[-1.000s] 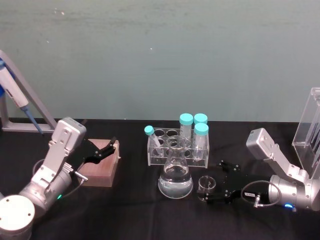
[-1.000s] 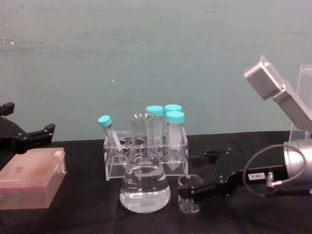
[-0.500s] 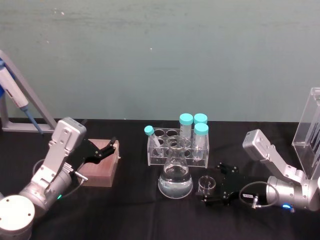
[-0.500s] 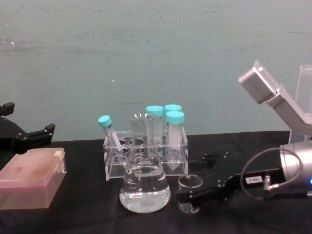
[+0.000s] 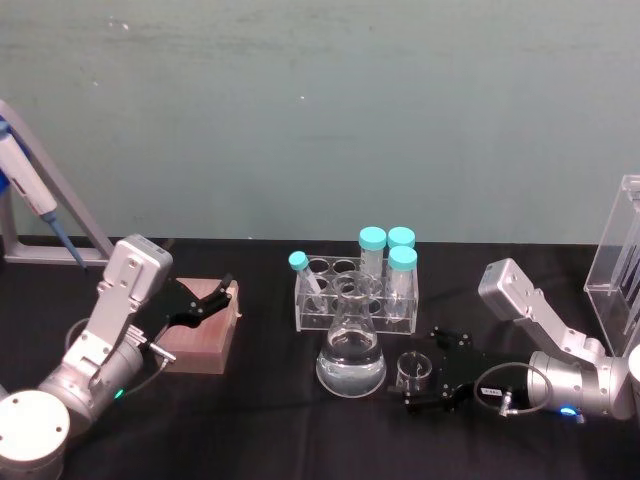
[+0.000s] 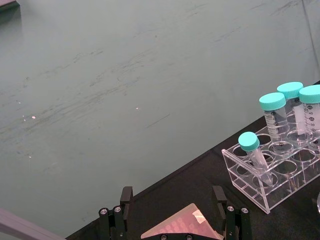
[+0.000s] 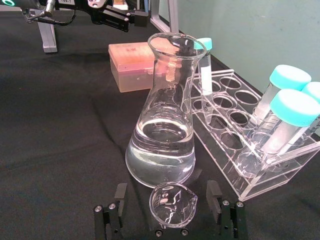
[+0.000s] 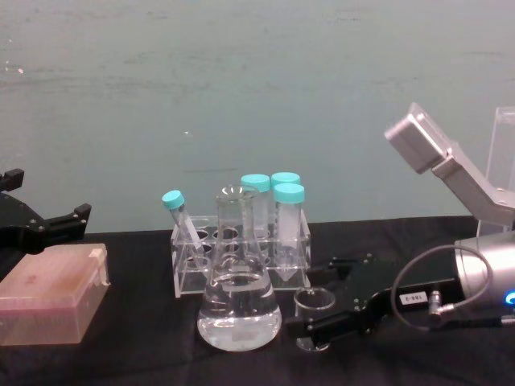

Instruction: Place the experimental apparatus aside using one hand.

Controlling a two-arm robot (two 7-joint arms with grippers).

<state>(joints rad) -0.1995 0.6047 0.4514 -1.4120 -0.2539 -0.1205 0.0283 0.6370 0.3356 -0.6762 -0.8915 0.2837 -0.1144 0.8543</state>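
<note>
Beaker (image 5: 412,370) upright on the desk (image 5: 260,420), just right of the flask (image 5: 351,360) and in front of the tube rack (image 8: 187,273). Right claw (image 7: 167,194) low around it, spread wide, one finger on either side with a gap to the glass on both, nothing gripped yet. Left claw (image 5: 222,297) parked open and empty over the pink box (image 5: 200,335), well apart.

Judged next: close slowly and evenly, pads on the wall below the rim, so as not to skate the thin glass sideways into the flask. Check centring first, and squeeze only enough to hold. Lift straight up a little before any sideways travel.

Flask just beside the beaker on the left, rack close behind: no room to swing either way. Open black desk in front and to the right, as far as the clear acrylic holder (image 5: 620,240) at the right edge. Probably best carried rightward and forward, stopping short of that holder.
</note>
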